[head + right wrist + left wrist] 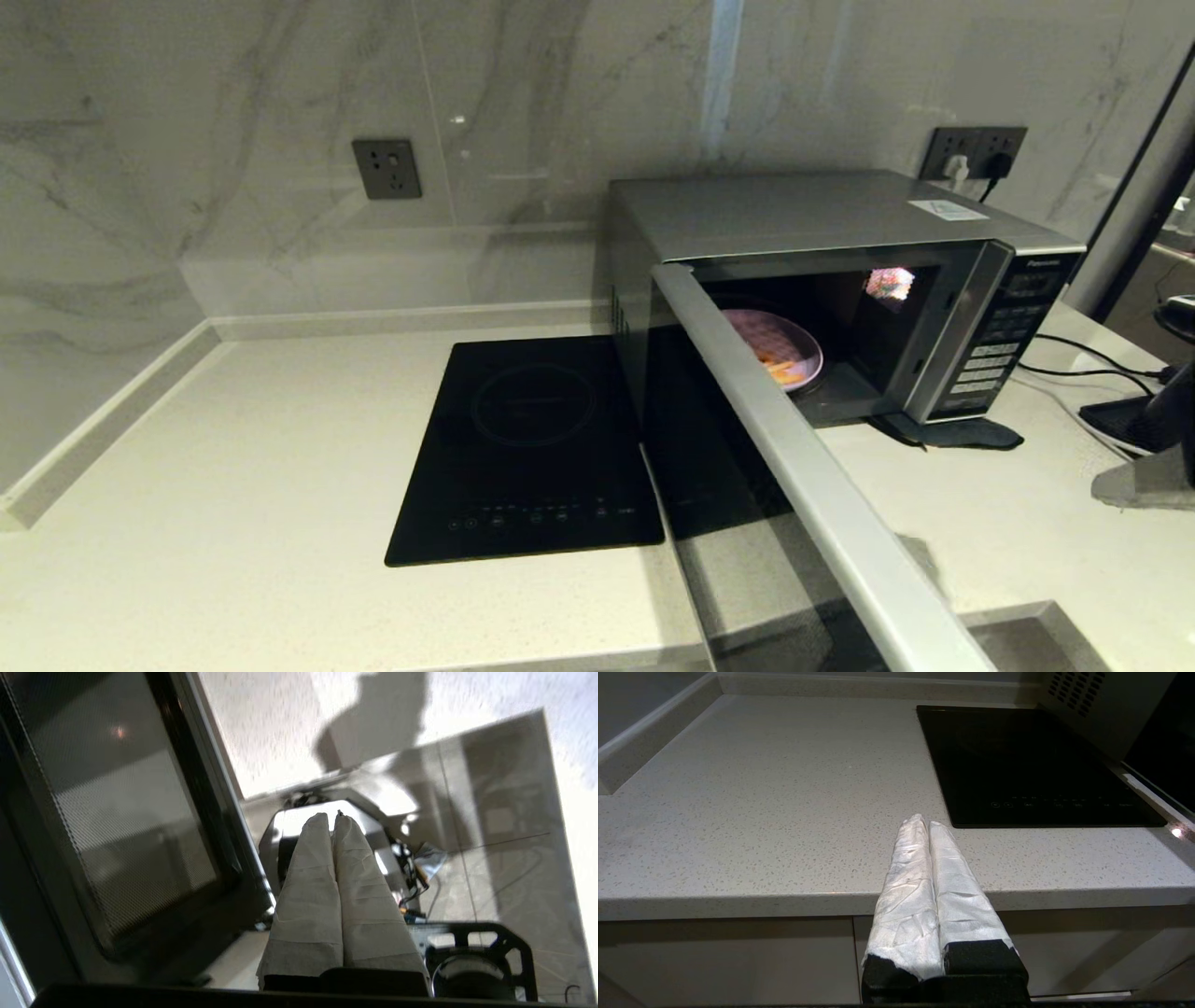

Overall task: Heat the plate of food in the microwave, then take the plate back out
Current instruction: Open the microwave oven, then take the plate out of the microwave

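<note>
The silver microwave [840, 224] stands at the back right of the counter with its door [794, 467] swung wide open toward me. Inside, on the oven floor, sits the lavender plate of food [780, 350], its near part hidden behind the door's edge. Only my right gripper shows in the head view. My left gripper [924, 821] is shut and empty, hovering at the counter's front edge just left of the cooktop. My right gripper [329, 816] is shut and empty, pointing down over the floor beside the open door's dark glass [117, 826].
A flat black induction cooktop [532, 448] lies left of the microwave. Cables [1083, 359] and a dark mat [962, 434] lie at the microwave's right, with dark objects at the far right edge [1158, 439]. A raised ledge [103, 420] borders the counter's left side.
</note>
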{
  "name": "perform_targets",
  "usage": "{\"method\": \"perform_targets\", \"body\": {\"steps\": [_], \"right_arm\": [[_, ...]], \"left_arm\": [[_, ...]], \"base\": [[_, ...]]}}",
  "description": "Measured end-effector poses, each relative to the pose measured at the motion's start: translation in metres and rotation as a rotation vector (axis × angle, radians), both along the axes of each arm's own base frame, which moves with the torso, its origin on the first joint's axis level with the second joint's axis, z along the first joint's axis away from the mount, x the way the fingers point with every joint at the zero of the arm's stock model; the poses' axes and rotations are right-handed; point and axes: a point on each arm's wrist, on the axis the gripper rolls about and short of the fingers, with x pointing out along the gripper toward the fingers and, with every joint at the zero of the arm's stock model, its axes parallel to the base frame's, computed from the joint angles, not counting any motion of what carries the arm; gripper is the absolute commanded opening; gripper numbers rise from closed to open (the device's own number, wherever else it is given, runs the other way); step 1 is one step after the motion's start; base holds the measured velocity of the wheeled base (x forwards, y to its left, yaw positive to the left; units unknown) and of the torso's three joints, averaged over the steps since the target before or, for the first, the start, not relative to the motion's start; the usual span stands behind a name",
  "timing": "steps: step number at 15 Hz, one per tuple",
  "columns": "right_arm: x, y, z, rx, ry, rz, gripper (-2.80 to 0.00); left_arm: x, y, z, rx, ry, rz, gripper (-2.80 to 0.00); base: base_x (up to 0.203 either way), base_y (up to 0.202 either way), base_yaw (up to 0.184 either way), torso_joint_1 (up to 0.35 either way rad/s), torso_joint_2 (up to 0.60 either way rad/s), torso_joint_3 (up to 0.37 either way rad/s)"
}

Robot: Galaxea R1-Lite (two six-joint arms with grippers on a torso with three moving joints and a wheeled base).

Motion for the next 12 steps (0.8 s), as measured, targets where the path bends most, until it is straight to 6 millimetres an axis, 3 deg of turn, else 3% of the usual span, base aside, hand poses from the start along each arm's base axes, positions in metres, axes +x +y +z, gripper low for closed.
{"method": "perform_targets", "body": {"steps": [7,11,12], "right_arm": [[-0.016,-0.003,-0.007,0.064,0.028,0.062,-2.8],[0.002,0.005,-0.007,0.076,0.003,0.063,-2.8],[0.01,0.008,-0.007,0.09,-0.013,0.052,0.0]], "left_arm": [[0.0,0.0,0.0,0.0,0.0,0.0,-2.8],[0.0,0.0,0.0,0.0,0.0,0.0,-2.8],[0.0,0.0,0.0,0.0,0.0,0.0,-2.8]], "base": [[0.0,0.0,0.0,0.0,0.0,0.0],[0.0,0.0,0.0,0.0,0.0,0.0],[0.0,0.0,0.0,0.0,0.0,0.0]]}}
